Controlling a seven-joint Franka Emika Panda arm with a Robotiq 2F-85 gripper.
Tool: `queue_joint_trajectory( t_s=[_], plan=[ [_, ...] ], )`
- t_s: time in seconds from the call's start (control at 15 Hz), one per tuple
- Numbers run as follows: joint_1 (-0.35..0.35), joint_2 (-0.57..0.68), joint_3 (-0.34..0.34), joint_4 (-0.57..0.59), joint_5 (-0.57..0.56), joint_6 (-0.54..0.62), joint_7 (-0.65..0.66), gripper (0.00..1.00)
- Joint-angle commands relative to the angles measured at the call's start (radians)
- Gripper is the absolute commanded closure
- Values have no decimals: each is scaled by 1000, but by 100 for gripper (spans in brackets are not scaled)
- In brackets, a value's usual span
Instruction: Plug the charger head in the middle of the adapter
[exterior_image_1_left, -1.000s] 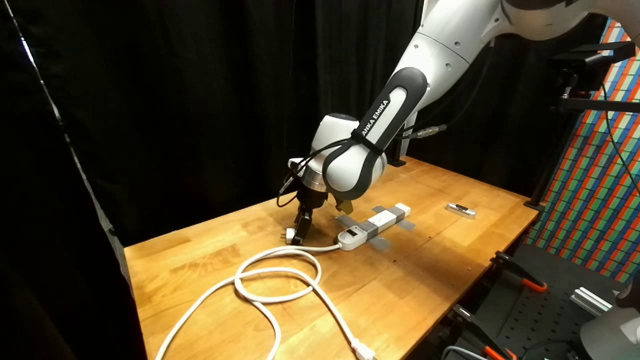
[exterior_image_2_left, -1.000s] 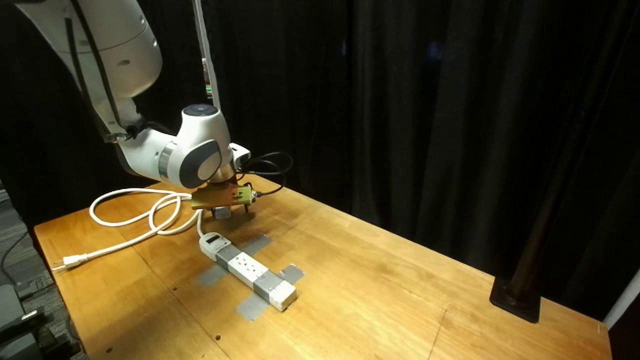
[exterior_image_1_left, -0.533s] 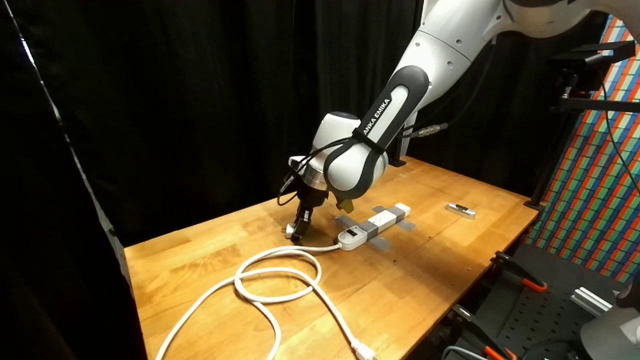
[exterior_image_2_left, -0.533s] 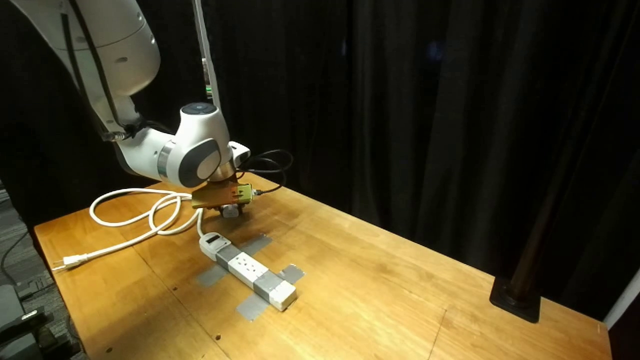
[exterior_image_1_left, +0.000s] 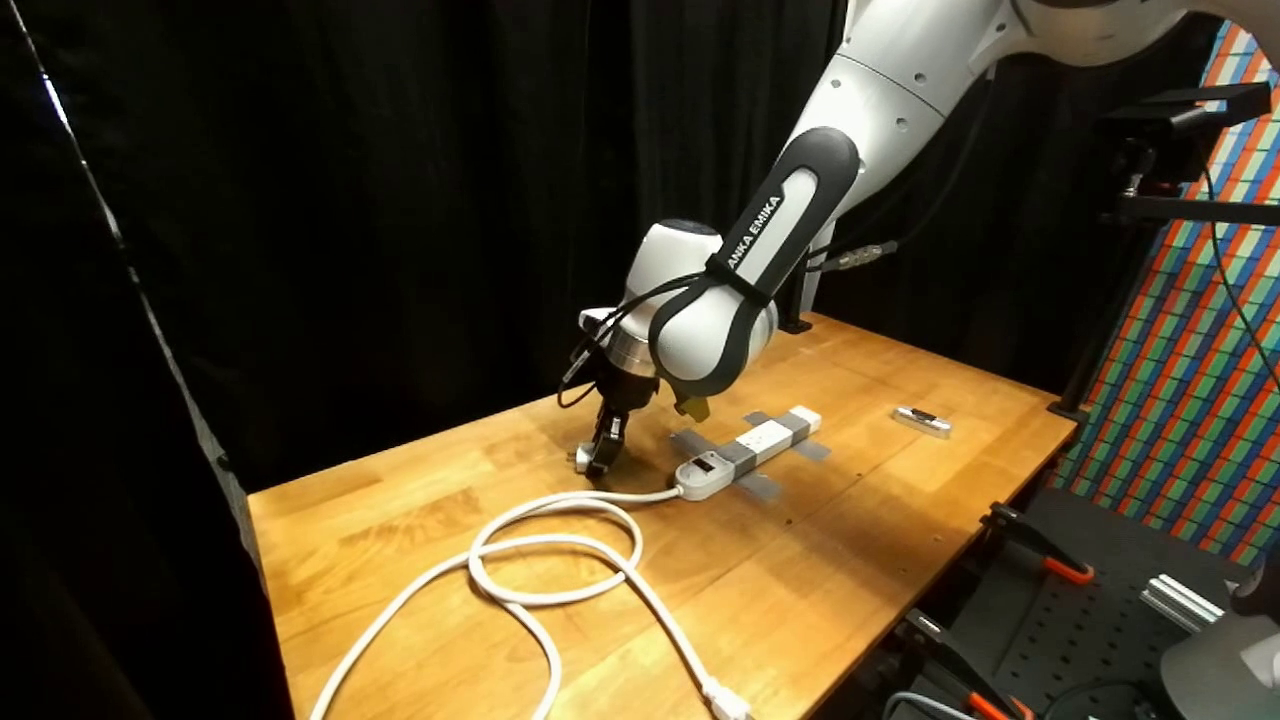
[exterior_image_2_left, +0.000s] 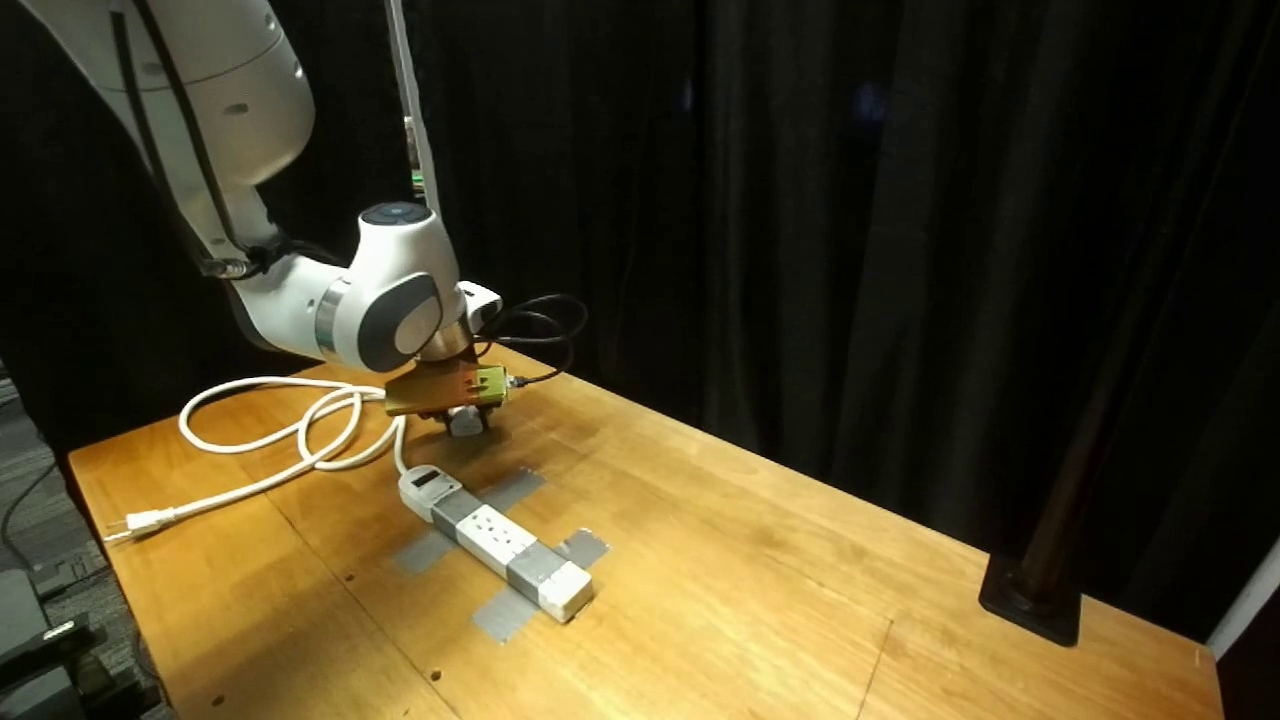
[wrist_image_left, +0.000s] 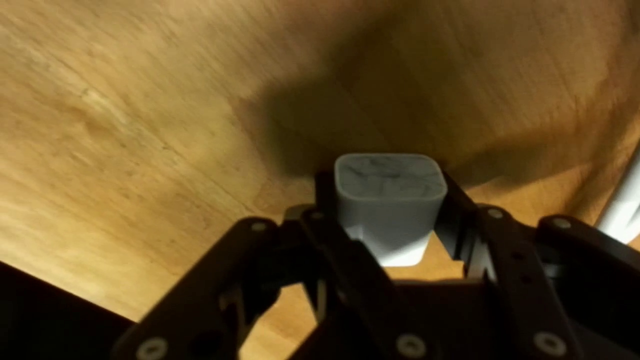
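The gripper (wrist_image_left: 388, 200), jaws part-way together, has the charger (wrist_image_left: 391, 225) clamped between them: grasp judged complete. Whether the charger clears the tabletop (exterior_image_2_left: 750, 600) beneath the gripper, I cannot tell. Its prongs (exterior_image_1_left: 572, 457) point sideways, away from the adapter (exterior_image_2_left: 502, 541), which lies near the gripper, taped down, middle sockets (exterior_image_2_left: 490, 529) unfilled. Outstanding, in my judgement: carrying over, turning prongs downward, aligning, inserting.

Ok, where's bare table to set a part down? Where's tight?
Free: table between the adapter and the black post base. Also between the adapter, the cord plug and the edge by the clamps; a small silver item lies at the end opposite the plug. Crowded: the adapter's cord end, with looped white cord and the gripper closed on the charger head.
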Motion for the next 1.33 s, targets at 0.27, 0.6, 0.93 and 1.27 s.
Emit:
queue_joint_trajectory(
  t_s=[0.27, 0.6, 0.93, 1.27],
  plan=[
    [360, -239, -389, -47, -88, -227, 329, 77],
    [427, -297, -438, -9, -185, -573, 575, 77],
    [421, -285, -405, 43, -238, -908, 741, 77],
    [407, -288, -326, 60, -175, -1280, 661, 76]
  ],
)
